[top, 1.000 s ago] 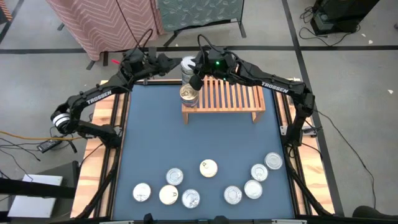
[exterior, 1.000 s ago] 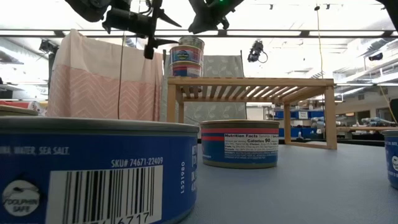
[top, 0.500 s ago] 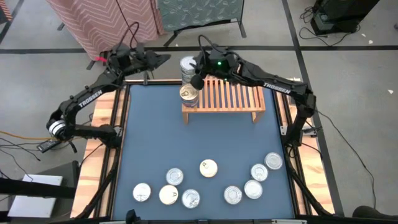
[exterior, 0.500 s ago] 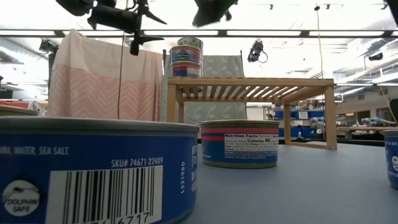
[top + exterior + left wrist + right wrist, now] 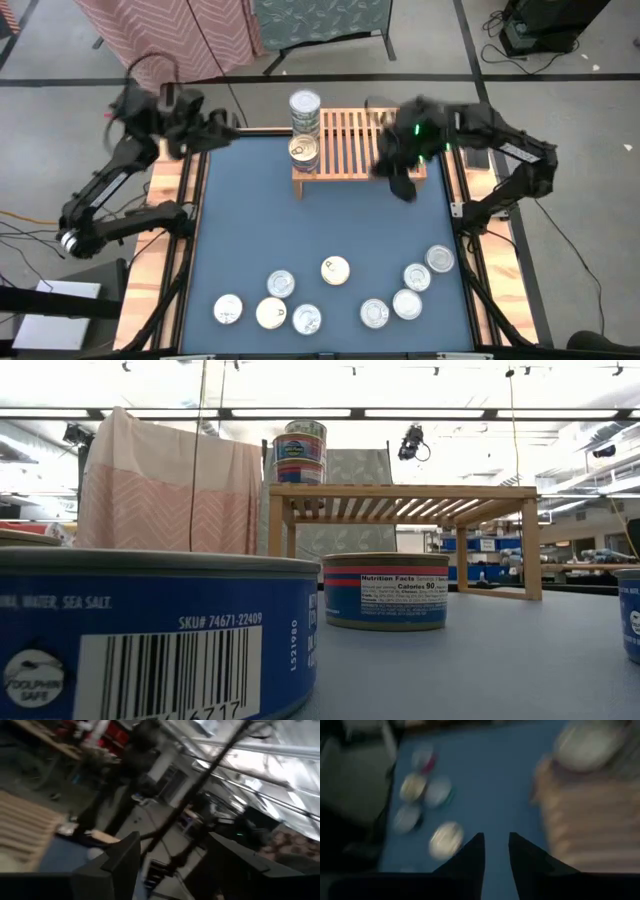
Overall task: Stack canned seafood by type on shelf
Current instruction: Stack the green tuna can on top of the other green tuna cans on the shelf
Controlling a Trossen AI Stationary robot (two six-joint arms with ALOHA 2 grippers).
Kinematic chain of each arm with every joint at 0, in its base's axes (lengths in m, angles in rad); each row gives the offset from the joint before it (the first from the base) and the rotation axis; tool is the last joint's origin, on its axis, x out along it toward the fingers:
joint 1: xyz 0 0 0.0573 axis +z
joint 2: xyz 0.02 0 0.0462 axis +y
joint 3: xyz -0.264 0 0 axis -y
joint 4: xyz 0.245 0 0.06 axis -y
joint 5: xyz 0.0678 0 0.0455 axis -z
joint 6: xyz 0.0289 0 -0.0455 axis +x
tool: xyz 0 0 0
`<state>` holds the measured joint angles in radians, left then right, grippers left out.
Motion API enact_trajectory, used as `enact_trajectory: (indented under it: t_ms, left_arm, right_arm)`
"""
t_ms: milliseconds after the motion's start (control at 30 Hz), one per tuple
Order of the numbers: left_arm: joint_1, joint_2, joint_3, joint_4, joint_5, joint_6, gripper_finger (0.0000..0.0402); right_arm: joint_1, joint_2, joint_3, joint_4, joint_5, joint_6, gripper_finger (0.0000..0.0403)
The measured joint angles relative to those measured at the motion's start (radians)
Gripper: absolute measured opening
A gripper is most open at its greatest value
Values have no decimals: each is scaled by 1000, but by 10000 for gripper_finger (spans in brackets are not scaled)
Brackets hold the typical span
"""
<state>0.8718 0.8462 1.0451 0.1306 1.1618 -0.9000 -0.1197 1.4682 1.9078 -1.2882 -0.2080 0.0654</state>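
The light-wood shelf [image 5: 365,148] stands at the table's far middle. At its left end are two can stacks: one at the far corner [image 5: 304,108], and one nearer, seen as two blue-labelled tins [image 5: 300,445] in the low view. My left gripper [image 5: 222,125] is open and empty beyond the table's far left corner, its fingers [image 5: 117,862] wide apart. My right gripper [image 5: 400,183] hangs blurred over the shelf's near right part, tipped down, its fingers [image 5: 475,852] a narrow gap apart with nothing between them.
Several loose tins lie on the blue mat near the front edge, from one [image 5: 228,308] at the left to one [image 5: 439,260] at the right, with one [image 5: 335,269] in the middle. The mat between them and the shelf is bare. A red-banded tin [image 5: 385,591] sits before the shelf.
My left gripper has drawn back from the can stacks toward the table's far left corner, rising and rolling. My right gripper has swung from the shelf's far left end toward the right and near side, tipping downward. Both have left the low view. The stacks stay in place.
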Motion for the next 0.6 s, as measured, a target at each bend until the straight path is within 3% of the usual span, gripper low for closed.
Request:
enact_trajectory:
  t_ms: [100, 233, 433, 600]
  left_arm:
    - [-57, -71, -1, -9, -79, -48, 229]
    - [-104, -139, -2, -128, -192, -53, 229]
    - [-138, -174, -2, -305, -287, 19, 229]
    - [-157, -166, -2, -379, -362, 63, 229]
  right_arm:
    - [136, -17, -88, -97, 4, 147, 84]
    - [338, -66, -262, -50, 38, 373, 80]
    - [644, -84, -560, 228, 153, 719, 80]
    - [795, -17, -743, 461, 180, 977, 80]
